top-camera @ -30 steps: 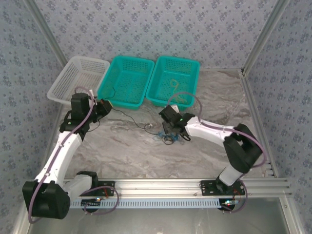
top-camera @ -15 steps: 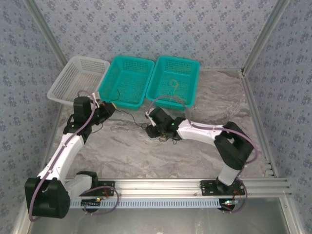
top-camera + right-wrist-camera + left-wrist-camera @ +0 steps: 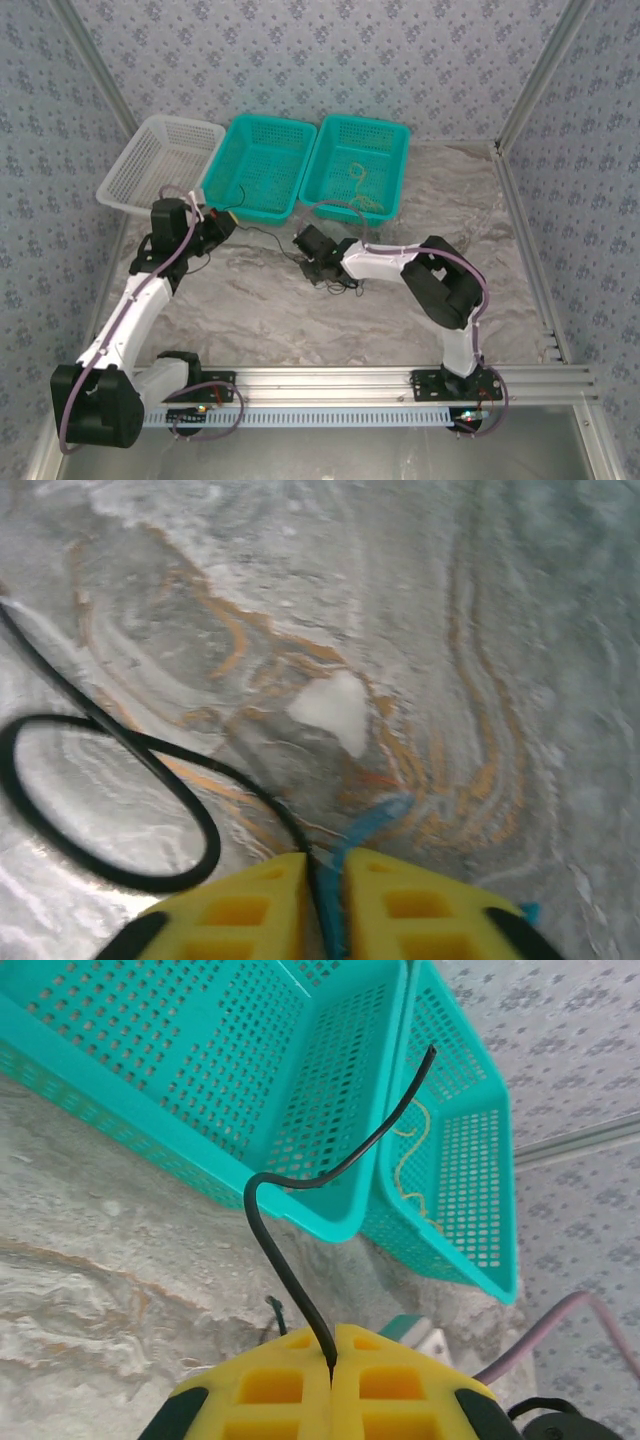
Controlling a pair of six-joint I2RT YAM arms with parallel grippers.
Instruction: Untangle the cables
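Marbled table [image 3: 250,300], far-left side: left fingers [image 3: 345,1360] clamped shut on a black cable [image 3: 290,1280] beside the teal basket [image 3: 150,1125]; mid-table, right fingers [image 3: 360,875] squeezing the tangled cables [image 3: 375,818].

Your overhead view: bright, even, diffuse light, with only faint soft shadows on the table [image 3: 250,300]. Left wrist: crisp on the teal basket [image 3: 340,1080], and the yellow fingers [image 3: 265,1390] go slightly soft near the lens. Right wrist: your whole frame is smeared, with white glare on the table lower left; the fingers [image 3: 240,905] and black cable [image 3: 207,832] are fuzzy.
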